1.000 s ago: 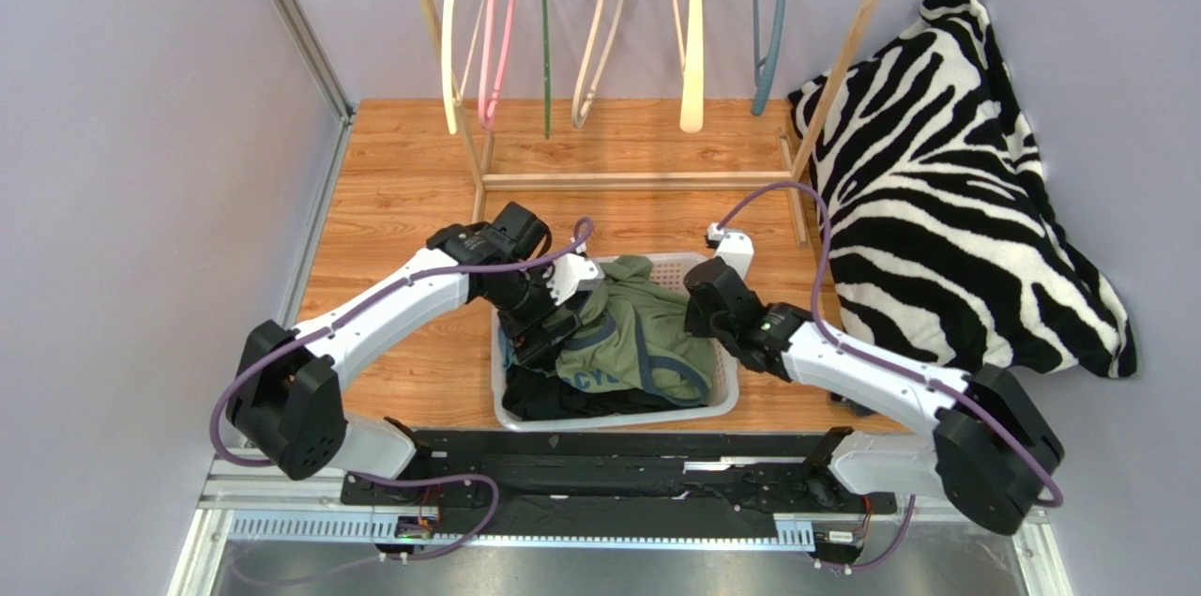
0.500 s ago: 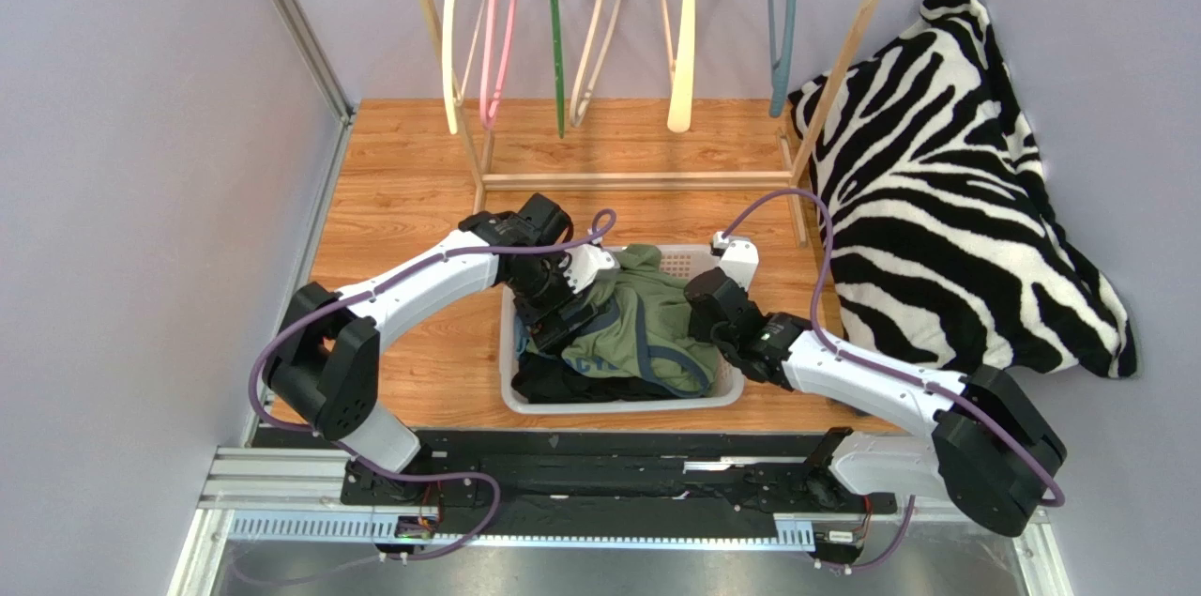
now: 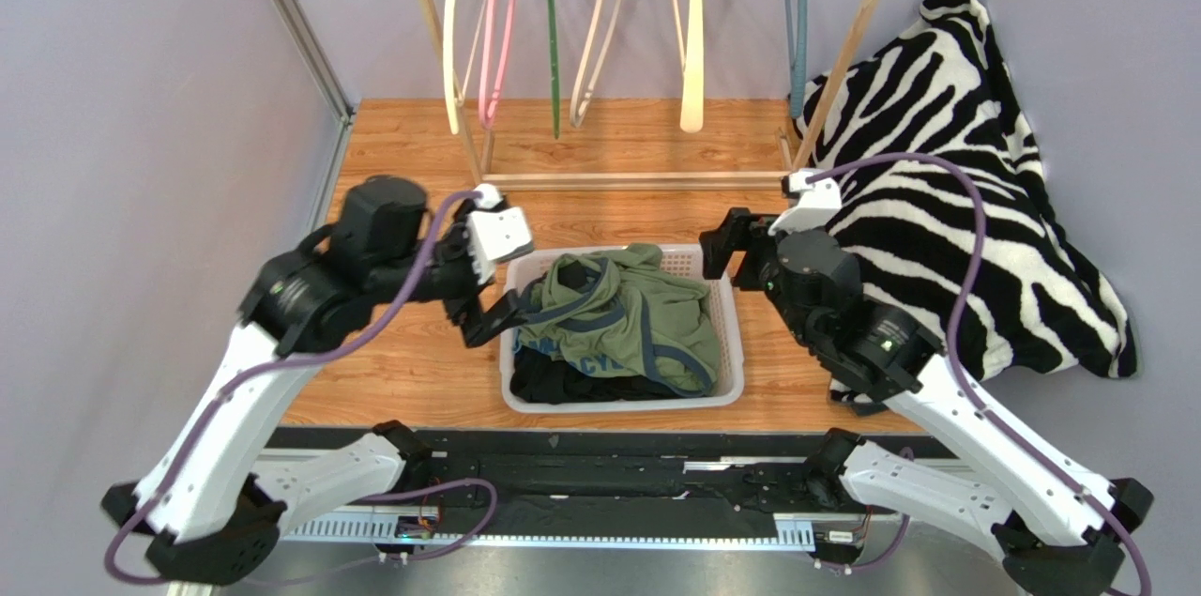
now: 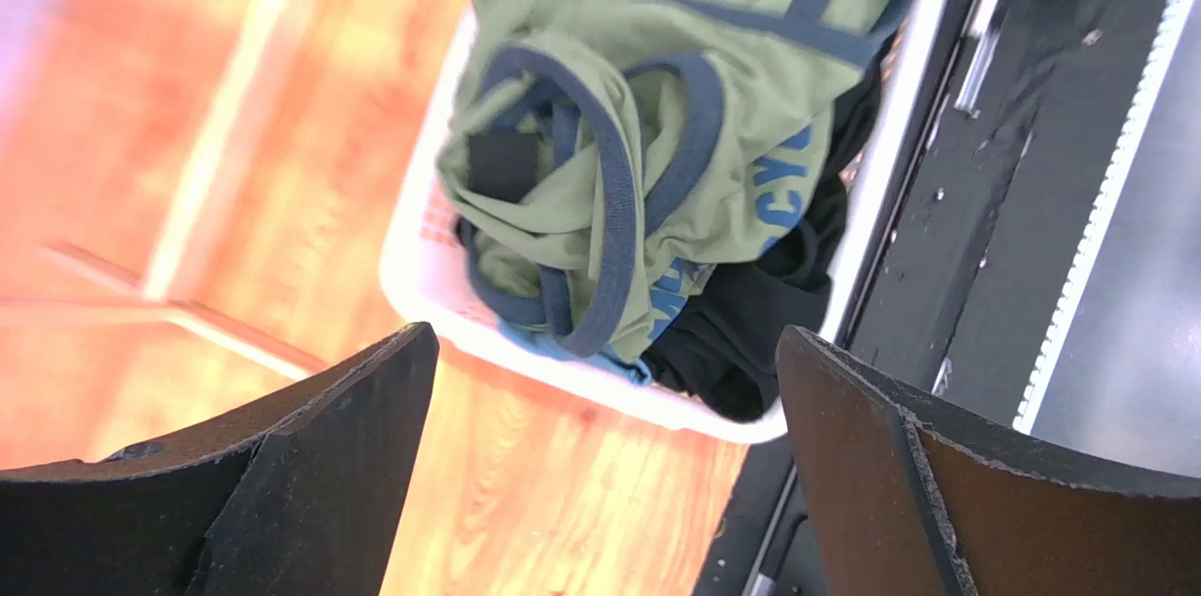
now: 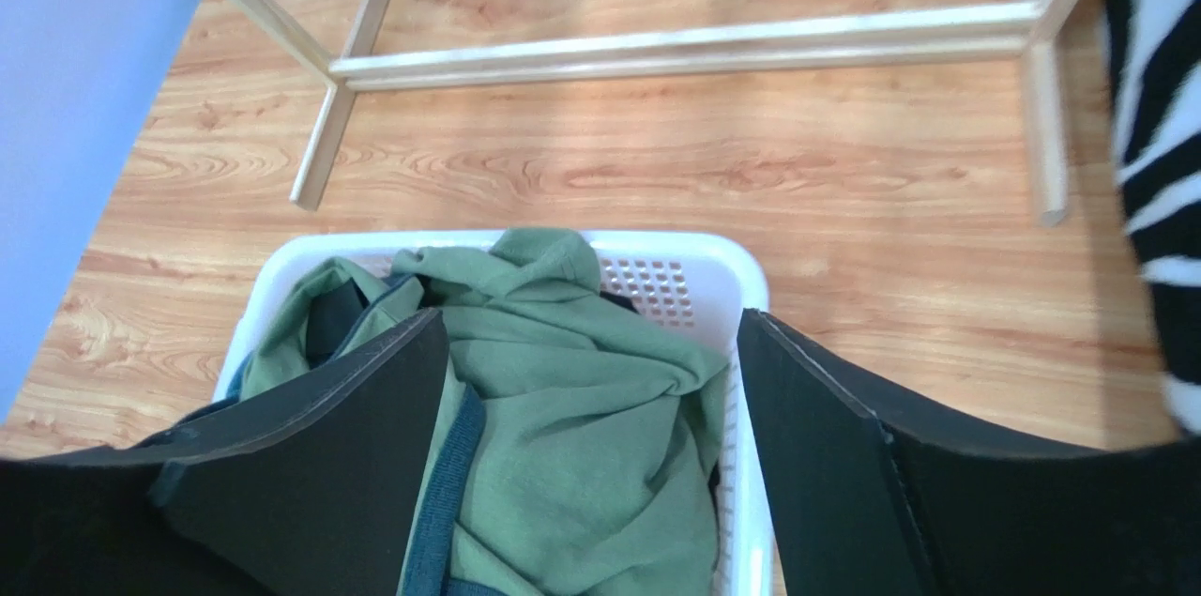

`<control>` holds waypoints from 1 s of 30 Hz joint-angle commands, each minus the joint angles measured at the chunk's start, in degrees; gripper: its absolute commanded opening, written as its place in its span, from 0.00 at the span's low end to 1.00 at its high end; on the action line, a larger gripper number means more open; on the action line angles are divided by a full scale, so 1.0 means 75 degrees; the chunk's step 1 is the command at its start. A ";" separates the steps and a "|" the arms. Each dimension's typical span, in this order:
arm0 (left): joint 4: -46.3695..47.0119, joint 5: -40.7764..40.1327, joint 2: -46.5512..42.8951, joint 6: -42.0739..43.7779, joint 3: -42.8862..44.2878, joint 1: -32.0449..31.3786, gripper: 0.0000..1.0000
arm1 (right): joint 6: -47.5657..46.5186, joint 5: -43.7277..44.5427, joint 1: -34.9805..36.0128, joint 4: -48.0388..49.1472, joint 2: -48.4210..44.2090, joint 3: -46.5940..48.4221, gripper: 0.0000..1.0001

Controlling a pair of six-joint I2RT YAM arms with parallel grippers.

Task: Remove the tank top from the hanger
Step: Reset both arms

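Tank top (image 3: 620, 322): lying crumpled in the basket (image 3: 620, 403). Your left gripper (image 4: 606, 343) and right gripper (image 5: 592, 322) are hovering, jaws apart, empty.

The tank top (image 3: 620, 322) was olive green, with navy-blue binding round the neck and armholes and pale blue lettering on its front. It lay crumpled inside the white basket (image 3: 620, 403), heaped over dark clothes (image 3: 557, 378), with one fold bunched up at the basket's far rim. It was off the hangers (image 3: 691, 47), which hung bare well beyond the basket's far side.
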 commanded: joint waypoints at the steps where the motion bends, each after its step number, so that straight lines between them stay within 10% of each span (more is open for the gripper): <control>1: -0.0867 -0.0206 -0.0408 0.0205 0.0363 0.0014 0.99 | -0.0338 0.0888 0.0037 -0.1769 -0.0035 0.0919 0.82; 6: -0.1010 -0.1540 -0.1133 -0.0041 0.0470 0.0014 0.99 | -0.0010 0.1989 0.0049 -0.2944 -0.0233 0.1318 1.00; 15: 0.0886 -0.2562 -0.2378 -0.0381 -0.1638 0.1712 0.99 | -0.0104 0.2097 0.0049 -0.3239 -0.0972 0.0956 1.00; 30: 0.2928 -0.0081 -0.1289 -0.0978 -0.3010 0.5964 0.99 | -0.0350 0.1897 0.0037 -0.2899 -0.1301 0.0147 1.00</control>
